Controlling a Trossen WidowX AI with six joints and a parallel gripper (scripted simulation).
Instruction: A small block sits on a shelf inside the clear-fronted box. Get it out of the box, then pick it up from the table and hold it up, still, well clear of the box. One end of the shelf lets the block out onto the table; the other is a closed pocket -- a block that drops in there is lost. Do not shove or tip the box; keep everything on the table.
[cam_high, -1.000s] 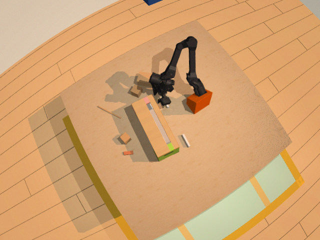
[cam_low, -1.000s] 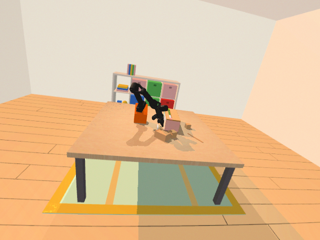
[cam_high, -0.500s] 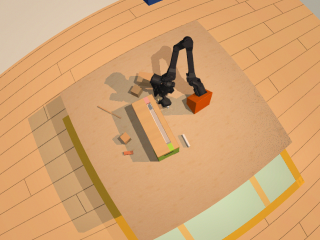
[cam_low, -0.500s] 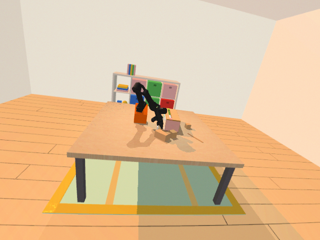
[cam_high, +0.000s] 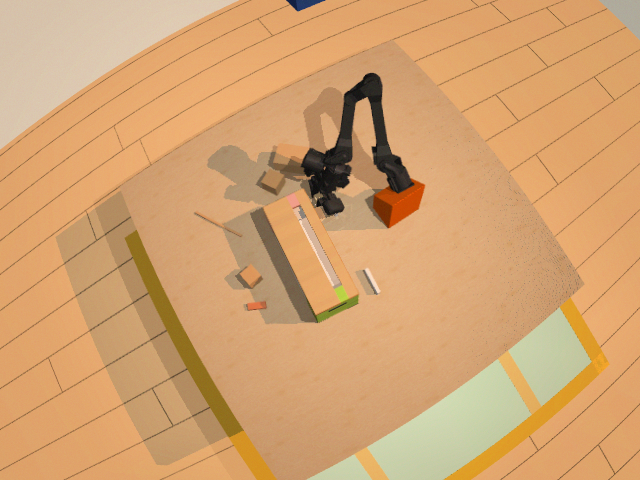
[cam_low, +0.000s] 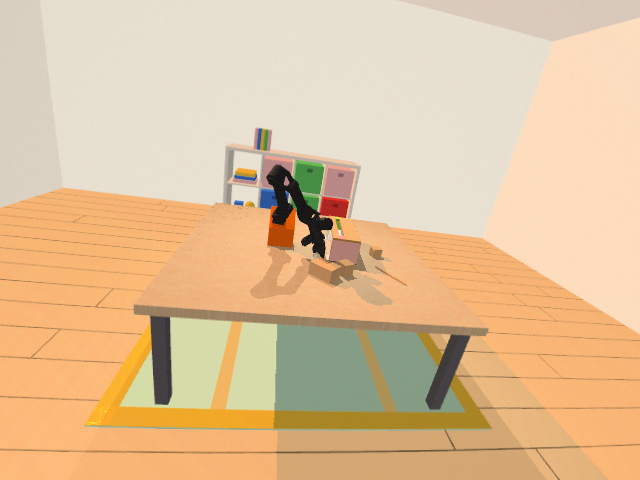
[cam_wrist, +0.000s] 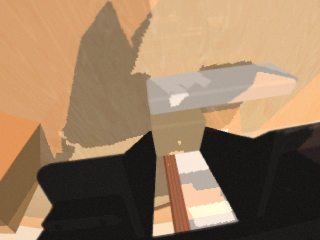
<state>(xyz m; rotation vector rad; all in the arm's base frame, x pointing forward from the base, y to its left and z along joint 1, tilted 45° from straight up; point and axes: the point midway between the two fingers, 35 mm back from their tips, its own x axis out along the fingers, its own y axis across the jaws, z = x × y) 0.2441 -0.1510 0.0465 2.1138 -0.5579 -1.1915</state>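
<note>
"Where was the small block?"

"Outside the box (cam_high: 294, 248) (cam_low: 344, 251), low at the table, by the long side near its pink end. The gripper (cam_high: 321, 200) (cam_low: 318, 255) (cam_wrist: 173, 132) had its fingers open, the block (cam_wrist: 178, 133) beyond their tips, as far as that close view showed."

"And the box?"

"Upright, a long slot in its top, the pink end facing the exterior view's near table edge, the green end away from it."

"Any room around?"

"Two wooden blocks (cam_high: 289, 156) (cam_high: 272, 182) (cam_low: 324, 270) (cam_low: 345, 268) stood between the pink end and that edge. A white stick (cam_high: 372, 281) lay near the green end. Wide margins ran to the near corners."

"The room?"

"Wood-grained table (cam_high: 439, 310) (cam_low: 222, 294), plank floor (cam_high: 558, 93) (cam_low: 46, 258), and coloured bins in a shelf unit (cam_low: 228, 175) beyond the far edge."
</note>
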